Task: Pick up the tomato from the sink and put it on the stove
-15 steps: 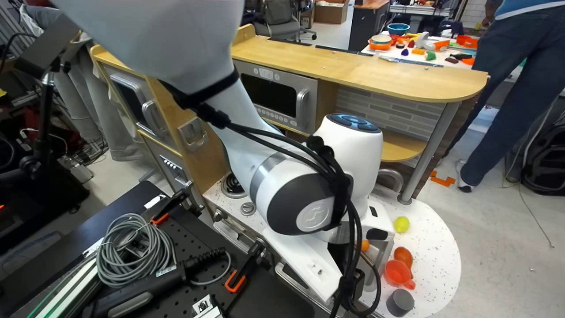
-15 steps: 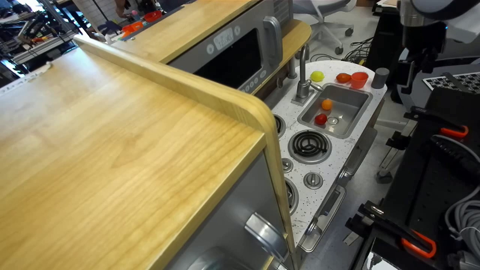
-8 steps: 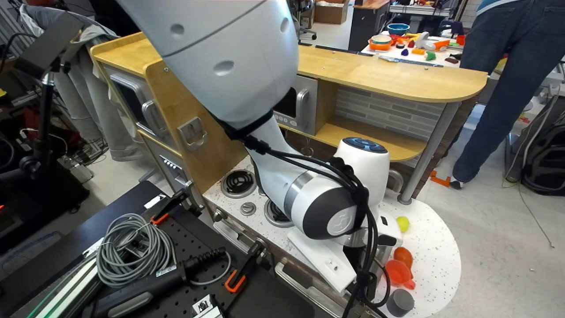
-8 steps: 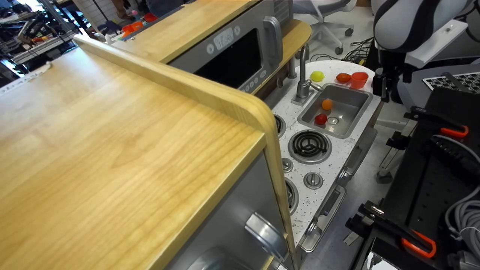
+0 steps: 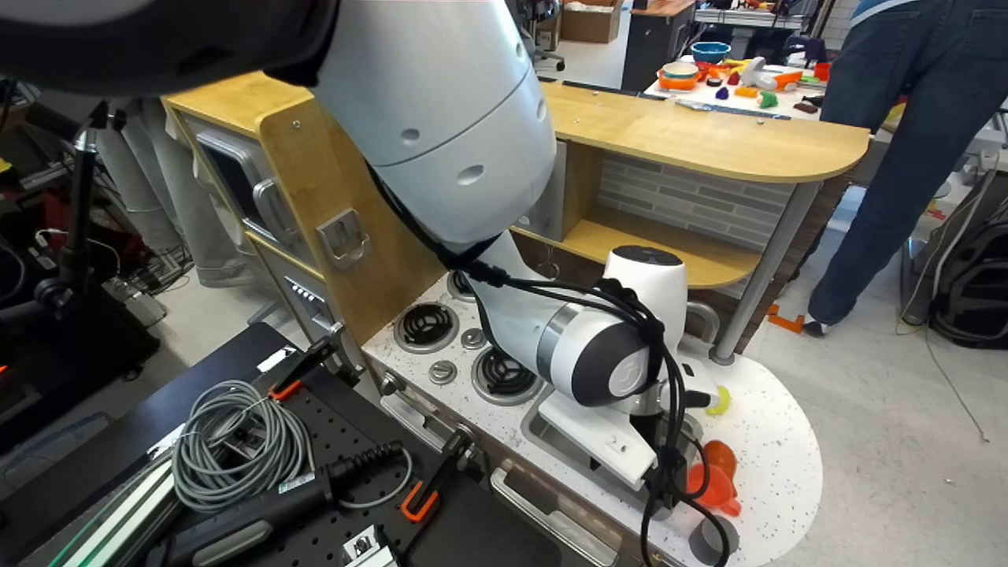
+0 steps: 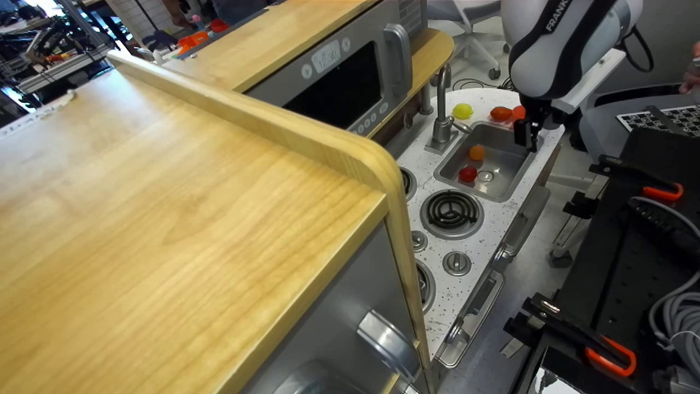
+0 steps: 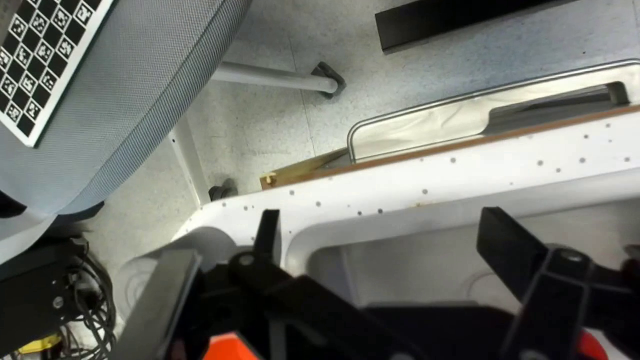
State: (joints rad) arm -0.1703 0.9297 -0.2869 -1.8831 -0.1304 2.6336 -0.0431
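Note:
A round red tomato [image 6: 467, 174] lies in the grey sink [image 6: 502, 176], beside the drain and below an orange ball [image 6: 477, 152]. The stove's black coil burner [image 6: 451, 214] is just beyond the sink's end; it also shows in an exterior view [image 5: 504, 374]. My gripper [image 6: 526, 143] hangs over the sink's front corner, apart from the tomato. In the wrist view my gripper [image 7: 378, 215] has its fingers wide apart with nothing between them. A red patch [image 7: 592, 345], probably the tomato, shows behind a finger. In an exterior view the arm hides the tomato.
A grey faucet [image 6: 442, 112] stands behind the sink. A yellow lemon [image 6: 462, 111], a reddish oval item [image 6: 501, 114] and a red cup [image 5: 715, 488] stand on the white counter. A grey cup [image 5: 713, 539] is near its edge. The microwave shelf [image 6: 350, 76] rises behind.
My arm has come in from beyond the counter's front edge to over the sink's front corner. The gripper is lower and now covers part of the red cup. The tomato has not moved.

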